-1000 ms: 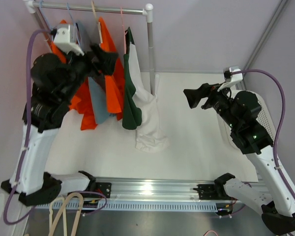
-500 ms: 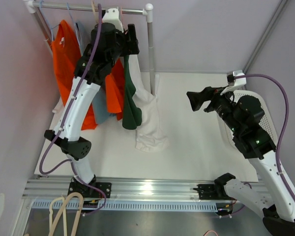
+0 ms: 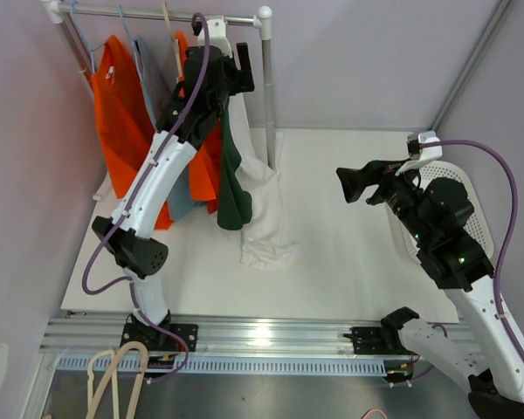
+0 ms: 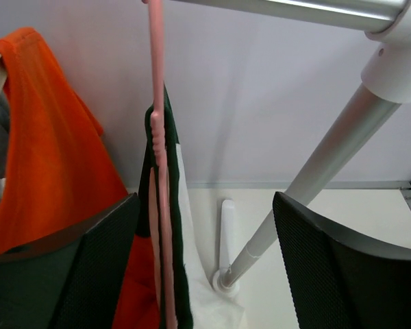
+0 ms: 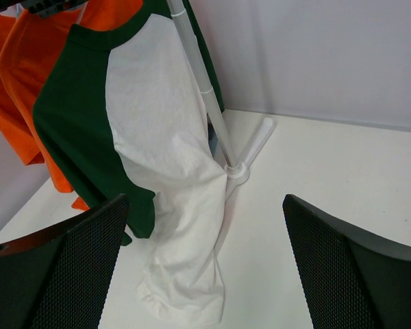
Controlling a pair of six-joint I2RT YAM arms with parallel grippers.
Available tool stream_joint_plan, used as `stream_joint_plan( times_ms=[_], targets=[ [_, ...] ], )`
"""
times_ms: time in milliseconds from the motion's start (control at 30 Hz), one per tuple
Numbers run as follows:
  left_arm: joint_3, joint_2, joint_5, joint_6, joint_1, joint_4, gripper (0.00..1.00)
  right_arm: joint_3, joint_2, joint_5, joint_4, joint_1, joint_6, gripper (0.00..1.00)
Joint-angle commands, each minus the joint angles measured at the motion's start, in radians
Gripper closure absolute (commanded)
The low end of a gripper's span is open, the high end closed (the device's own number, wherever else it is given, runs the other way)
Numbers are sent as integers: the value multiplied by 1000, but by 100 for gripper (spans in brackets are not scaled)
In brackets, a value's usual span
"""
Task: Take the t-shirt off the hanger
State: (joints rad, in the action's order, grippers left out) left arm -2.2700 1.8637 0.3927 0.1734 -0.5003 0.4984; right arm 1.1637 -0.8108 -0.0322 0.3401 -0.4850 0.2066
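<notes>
My left claw (image 4: 205, 200) was up at the right end of the rail, just under it, its jaws spread wide and holding nothing. The pink hanger (image 4: 157, 137) hung between my fingers (image 4: 89, 274), edge-on to me and closer to one finger than the other, though I could not tell whether it touched either. The upright post (image 4: 315, 171) stood to the other side of the gap.

The green-and-white t-shirt (image 5: 157, 137) was on that hanger at the right end of the rail, beside the orange shirts (image 3: 113, 105). It hung straight down, long axis vertical, and its white hem lay bunched on the worktop (image 3: 349, 262).

My right claw (image 5: 205, 199) was also wide open and empty. It was out over the right side of the worktop, well apart from the shirt and facing it from the right.

The left claw was much the nearer, and I judged that lifting the hanger would fall to it.
</notes>
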Motion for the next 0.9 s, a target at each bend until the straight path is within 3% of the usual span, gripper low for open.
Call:
stream_joint_plan(
  times_ms=[0,133,300,600,700,867],
  targets=[
    [13,20,20,-25,-9,-118,18,-6,21,-3,-3,0,-19,0],
    [43,31,38,-35,-9,-213,22,-7,24,-3,2,0,-24,1],
    [44,48,95,-74,-9,-256,37,-10,22,-3,-1,0,-26,1],
    [58,35,189,-172,-30,-336,30,-18,15,0,-6,0,-22,1],
    [75,26,202,-218,-41,-346,48,-19,12,3,-10,0,-21,1],
    [87,23,203,-227,-43,-351,63,-16,10,9,-6,0,-19,1]
  ],
)
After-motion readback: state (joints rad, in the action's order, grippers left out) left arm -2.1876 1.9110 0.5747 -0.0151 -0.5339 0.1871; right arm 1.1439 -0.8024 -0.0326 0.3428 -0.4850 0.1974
